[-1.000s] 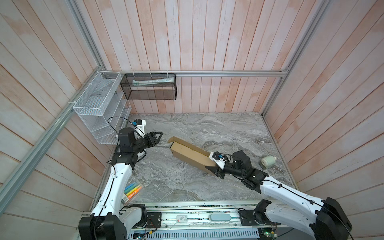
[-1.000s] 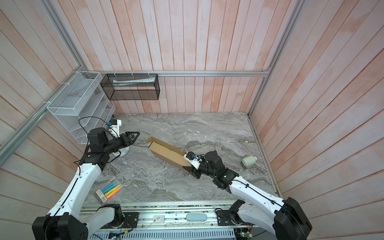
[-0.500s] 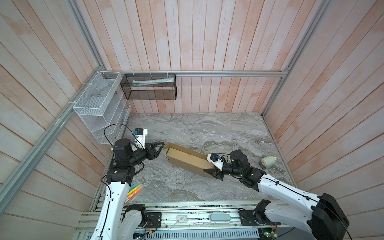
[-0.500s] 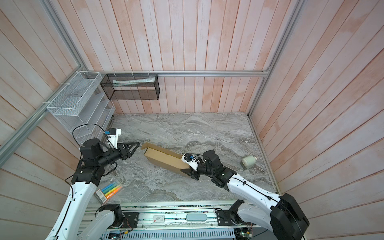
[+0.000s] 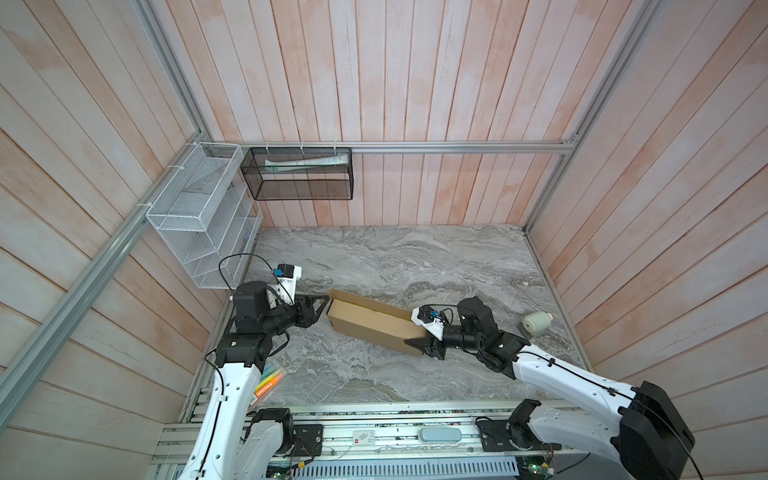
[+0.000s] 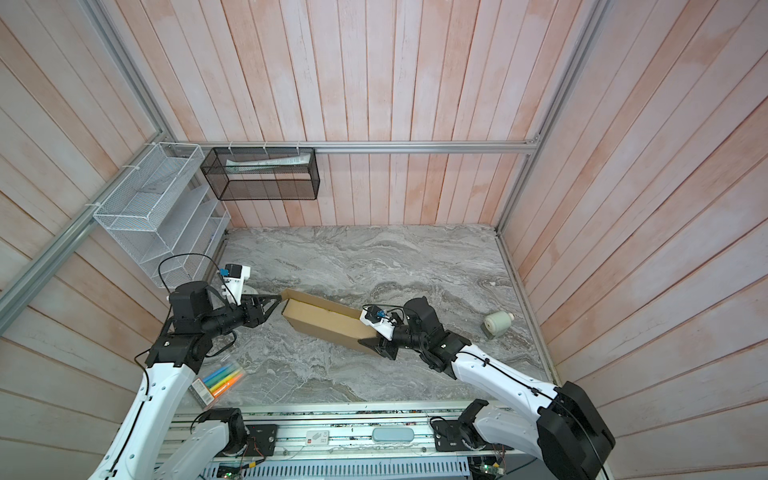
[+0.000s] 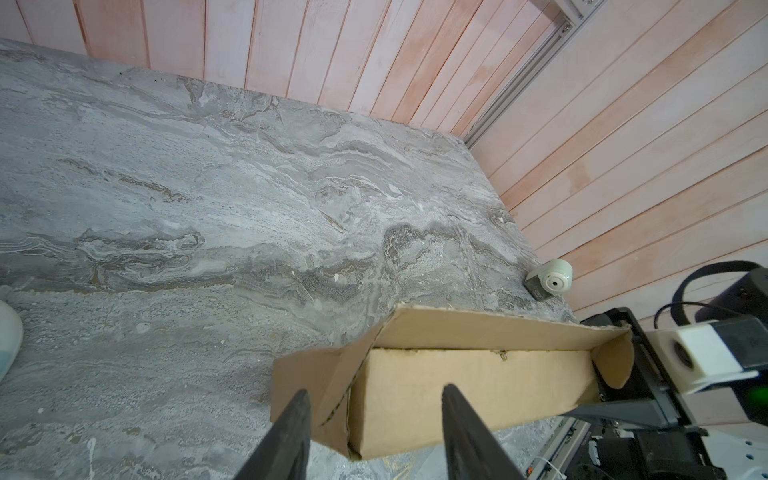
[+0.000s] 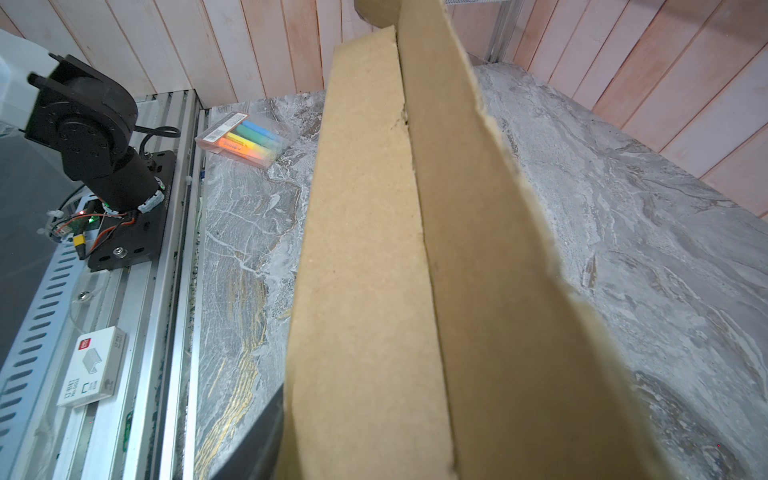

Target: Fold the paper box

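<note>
The paper box [image 5: 374, 324] is a long, narrow brown cardboard box lying slantwise over the marble table, also seen in a top view [image 6: 328, 322]. My right gripper [image 5: 417, 333] is shut on its right end. In the right wrist view the box [image 8: 365, 249] fills the middle, and only one dark finger [image 8: 257, 436] shows beside it. My left gripper [image 5: 323, 306] is open at the box's left end. In the left wrist view its fingertips [image 7: 299, 399] straddle the end corner of the box [image 7: 469, 386], where a side flap stands ajar.
A pack of coloured highlighters [image 5: 268, 380] lies near the left arm's base. An off-white roll [image 5: 536, 324] sits by the right wall. A white wire rack [image 5: 199, 212] and a black mesh basket [image 5: 299, 172] hang on the walls. A small staples box [image 8: 93, 365] rests on the front rail.
The right gripper has carried the box a little left and toward the front. The left arm has dropped lower, and its gripper has come up to the box's left end, jaws slightly narrower.
</note>
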`<action>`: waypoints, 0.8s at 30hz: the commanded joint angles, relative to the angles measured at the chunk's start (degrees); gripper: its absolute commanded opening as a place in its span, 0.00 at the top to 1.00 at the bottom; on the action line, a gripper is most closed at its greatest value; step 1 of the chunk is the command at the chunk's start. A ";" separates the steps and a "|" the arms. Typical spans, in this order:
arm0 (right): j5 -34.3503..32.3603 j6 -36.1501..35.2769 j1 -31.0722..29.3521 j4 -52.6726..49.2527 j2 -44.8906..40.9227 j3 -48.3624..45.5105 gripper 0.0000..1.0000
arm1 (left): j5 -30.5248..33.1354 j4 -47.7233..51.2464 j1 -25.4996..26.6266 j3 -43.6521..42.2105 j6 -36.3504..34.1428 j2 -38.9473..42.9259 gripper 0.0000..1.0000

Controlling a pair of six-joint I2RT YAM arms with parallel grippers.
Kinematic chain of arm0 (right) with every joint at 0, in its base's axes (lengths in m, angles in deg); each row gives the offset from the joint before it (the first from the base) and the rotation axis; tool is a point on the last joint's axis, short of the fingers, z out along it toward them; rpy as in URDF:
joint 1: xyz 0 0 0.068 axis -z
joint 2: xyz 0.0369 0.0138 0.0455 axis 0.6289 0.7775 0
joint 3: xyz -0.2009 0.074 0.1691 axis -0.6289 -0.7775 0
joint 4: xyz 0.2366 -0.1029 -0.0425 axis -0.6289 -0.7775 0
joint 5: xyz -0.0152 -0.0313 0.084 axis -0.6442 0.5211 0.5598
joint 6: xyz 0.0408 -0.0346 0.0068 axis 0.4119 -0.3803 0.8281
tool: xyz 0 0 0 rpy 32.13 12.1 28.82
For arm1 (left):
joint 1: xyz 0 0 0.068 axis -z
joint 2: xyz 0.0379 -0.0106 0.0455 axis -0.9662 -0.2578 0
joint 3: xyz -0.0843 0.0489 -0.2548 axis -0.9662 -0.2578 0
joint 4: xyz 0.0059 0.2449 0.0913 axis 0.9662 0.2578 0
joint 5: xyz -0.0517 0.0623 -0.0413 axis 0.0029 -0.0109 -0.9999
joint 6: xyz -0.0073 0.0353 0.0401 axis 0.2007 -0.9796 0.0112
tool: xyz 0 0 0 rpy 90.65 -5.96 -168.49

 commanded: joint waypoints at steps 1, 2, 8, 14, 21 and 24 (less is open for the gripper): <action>1.92 -0.44 0.22 0.82 -0.02 1.38 0.82 | 1.43 -2.67 0.47 -1.39 -0.71 -0.72 0.48; 1.95 -0.44 0.21 0.92 -0.11 1.31 0.82 | 1.43 -3.10 0.55 -1.56 -0.71 -1.03 0.48; 2.28 -0.28 0.21 1.37 0.22 1.12 0.82 | 0.85 -4.07 1.21 -1.10 -0.84 -3.02 0.51; 1.93 -0.34 0.21 1.88 0.76 1.06 0.82 | -0.46 -4.07 1.73 -1.41 -0.53 -3.57 0.60; 1.22 -0.29 0.27 2.16 1.65 1.04 0.84 | -1.60 -4.69 2.39 -1.83 0.51 -3.02 0.69; 1.08 -0.29 0.28 2.24 1.48 0.94 0.84 | -1.23 -4.35 3.03 -1.72 0.61 -3.42 0.72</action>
